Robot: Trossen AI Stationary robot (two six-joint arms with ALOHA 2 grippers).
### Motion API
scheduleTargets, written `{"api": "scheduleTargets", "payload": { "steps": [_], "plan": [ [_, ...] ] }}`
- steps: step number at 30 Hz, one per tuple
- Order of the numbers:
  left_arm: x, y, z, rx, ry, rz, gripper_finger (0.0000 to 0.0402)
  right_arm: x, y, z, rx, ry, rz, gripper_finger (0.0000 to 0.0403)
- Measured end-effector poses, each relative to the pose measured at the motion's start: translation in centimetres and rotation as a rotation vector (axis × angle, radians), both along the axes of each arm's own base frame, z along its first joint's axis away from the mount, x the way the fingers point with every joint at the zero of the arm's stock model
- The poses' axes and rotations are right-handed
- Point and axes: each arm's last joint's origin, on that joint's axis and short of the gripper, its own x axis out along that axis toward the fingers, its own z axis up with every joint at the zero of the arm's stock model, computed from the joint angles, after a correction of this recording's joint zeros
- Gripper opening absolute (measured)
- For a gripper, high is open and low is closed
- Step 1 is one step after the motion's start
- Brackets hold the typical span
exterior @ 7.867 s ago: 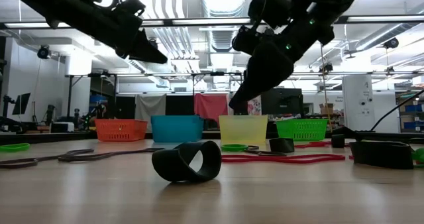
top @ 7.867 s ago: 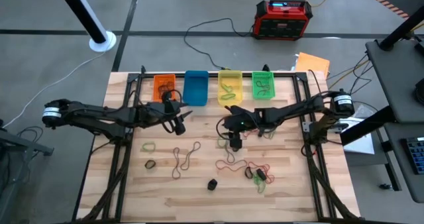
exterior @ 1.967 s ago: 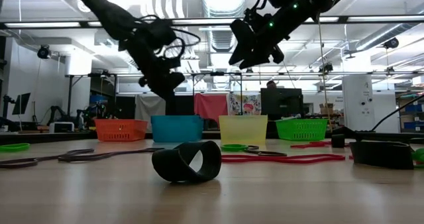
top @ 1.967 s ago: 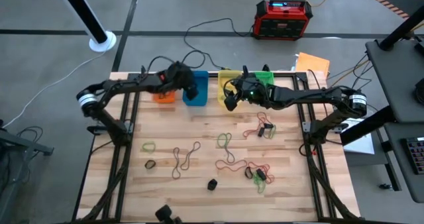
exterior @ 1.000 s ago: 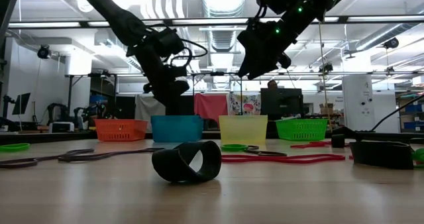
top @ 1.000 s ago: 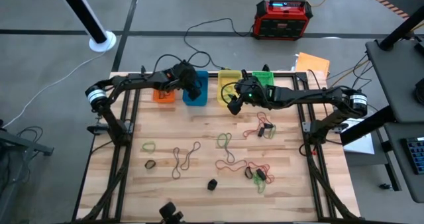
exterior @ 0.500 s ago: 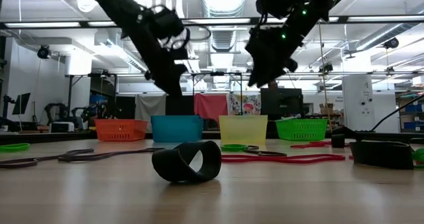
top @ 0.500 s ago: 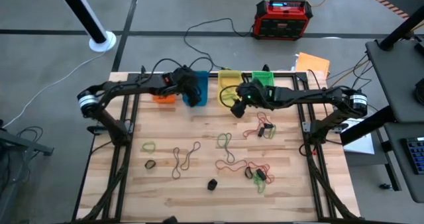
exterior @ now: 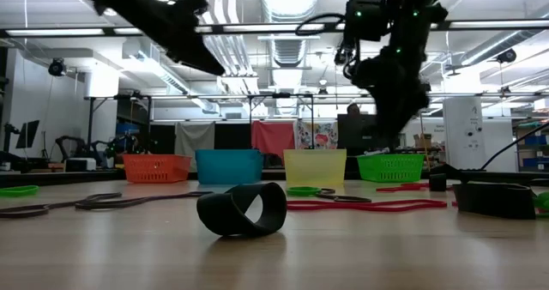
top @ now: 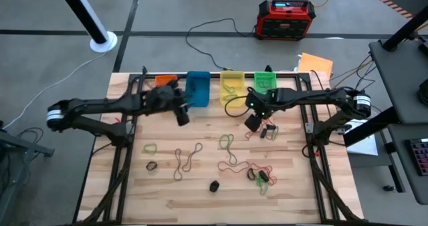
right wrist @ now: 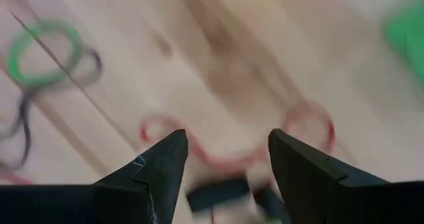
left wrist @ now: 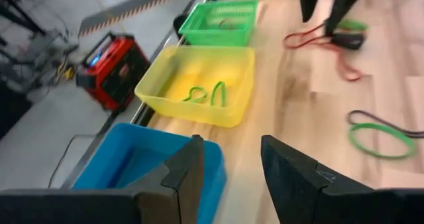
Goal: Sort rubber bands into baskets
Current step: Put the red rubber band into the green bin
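The orange (top: 165,81), blue (top: 198,89), yellow (top: 232,87) and green (top: 265,84) baskets stand in a row along the table's far edge. Green rubber bands (left wrist: 204,93) lie in the yellow basket. Loose rubber bands lie flat on the table: a red and black cluster (top: 268,130), brown loops (top: 187,158), green loops (top: 227,142). My left gripper (top: 182,116) is open and empty, just near of the blue basket (left wrist: 146,164). My right gripper (top: 253,124) is open and empty, above a red band (right wrist: 232,154) of the cluster.
More bands lie toward the near side: a green loop (top: 148,147), a black ring (top: 151,166), a black clump (top: 214,186), a red-green tangle (top: 261,176). A thick black band (exterior: 242,208) stands close in the low view. A red-black box (top: 286,19) sits on the floor beyond.
My left gripper has drawn back from above the blue basket toward the table's near-left. My right gripper has gone from the yellow basket toward the near-right, over the red and black cluster. No band on the table has moved.
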Motion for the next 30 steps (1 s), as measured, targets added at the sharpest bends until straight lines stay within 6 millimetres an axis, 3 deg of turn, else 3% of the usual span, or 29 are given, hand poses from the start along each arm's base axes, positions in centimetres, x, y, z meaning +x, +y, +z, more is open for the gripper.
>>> {"api": "scheduleTargets", "payload": {
  "steps": [5, 12, 22, 30],
  "plan": [
    [-2.1, -1.3, -1.0, 0.012, -0.142, -0.028, 0.0134, -1.4, 0.8, 0.5, 0.064, 0.173, -0.052, 0.0206],
    [-3.5, -1.7, -2.4, 0.036, -0.320, -0.031, 0.0134, -1.4, 0.3, -0.4, -0.008, 0.187, -0.087, 0.0205],
    [-3.8, -1.7, -1.3, 0.052, -0.362, -0.034, 0.0134, -1.2, -1.5, -1.2, -0.045, 0.142, -0.127, 0.0171],
    [-3.7, -1.7, 0.3, 0.081, -0.340, -0.047, 0.0134, -3.4, -0.7, -2.6, 0.019, 0.314, -0.188, 0.0156]
  ]
}}
